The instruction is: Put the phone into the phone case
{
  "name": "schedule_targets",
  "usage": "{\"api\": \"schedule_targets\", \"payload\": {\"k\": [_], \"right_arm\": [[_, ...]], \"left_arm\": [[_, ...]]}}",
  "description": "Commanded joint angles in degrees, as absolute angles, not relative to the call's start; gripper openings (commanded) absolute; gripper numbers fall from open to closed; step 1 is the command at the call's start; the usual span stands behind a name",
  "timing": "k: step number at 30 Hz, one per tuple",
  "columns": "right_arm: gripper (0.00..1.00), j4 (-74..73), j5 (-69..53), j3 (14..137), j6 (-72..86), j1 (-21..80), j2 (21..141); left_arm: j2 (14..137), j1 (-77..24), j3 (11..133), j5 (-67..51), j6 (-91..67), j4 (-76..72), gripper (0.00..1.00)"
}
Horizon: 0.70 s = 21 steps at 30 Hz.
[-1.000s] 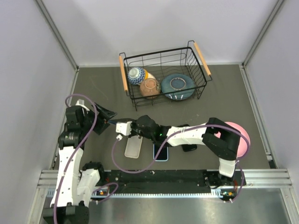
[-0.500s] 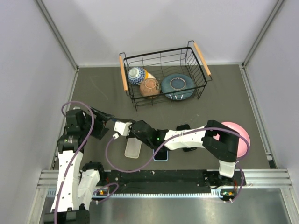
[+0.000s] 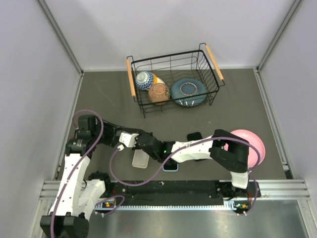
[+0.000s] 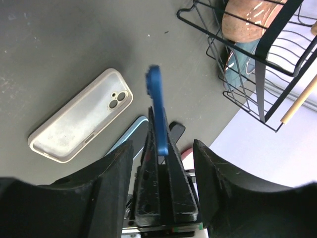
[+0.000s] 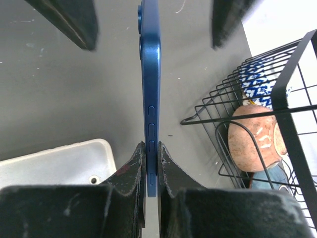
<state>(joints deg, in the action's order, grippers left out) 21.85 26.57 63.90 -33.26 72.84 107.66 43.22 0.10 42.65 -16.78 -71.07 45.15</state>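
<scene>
Closer now, left fingers (image 4: 111,188) apart astride blue phone (image 5: 150,74) clamped edge-up between right fingers (image 5: 126,188); case (image 4: 81,115) on table nearby, basket (image 3: 131,78) beyond.

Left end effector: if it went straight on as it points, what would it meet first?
Probably the blue phone, held edge-on by the right end effector, between the left end effector's open fingers; depth is unclear.

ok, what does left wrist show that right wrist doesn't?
Left wrist only: the whole phone case, with a light blue phone flat beside it. Right wrist only: the blue-patterned bowl and side buttons on the blue phone. Both: that phone on edge in the shut right hand, between the fingers of the open left hand, plus the basket and brown bowl.
</scene>
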Motion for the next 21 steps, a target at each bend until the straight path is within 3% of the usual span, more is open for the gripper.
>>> {"api": "schedule_targets", "payload": {"k": [1,12,21], "right_arm": [[0.00,26.72,29.88,68.46,-32.70,74.79,108.98],[0.00,28.91,32.08,67.33,-29.53,75.23,108.46],[0.03,30.49,32.43,65.48,-30.85,75.50,107.93]], "left_arm": [[43.51,-2.37,42.45,-14.16,-74.18,43.51,0.53],[45.97,-3.08,39.47,-13.27,-73.83,42.37,0.50],[46.58,-3.08,38.76,-14.59,-72.08,38.85,0.20]]}}
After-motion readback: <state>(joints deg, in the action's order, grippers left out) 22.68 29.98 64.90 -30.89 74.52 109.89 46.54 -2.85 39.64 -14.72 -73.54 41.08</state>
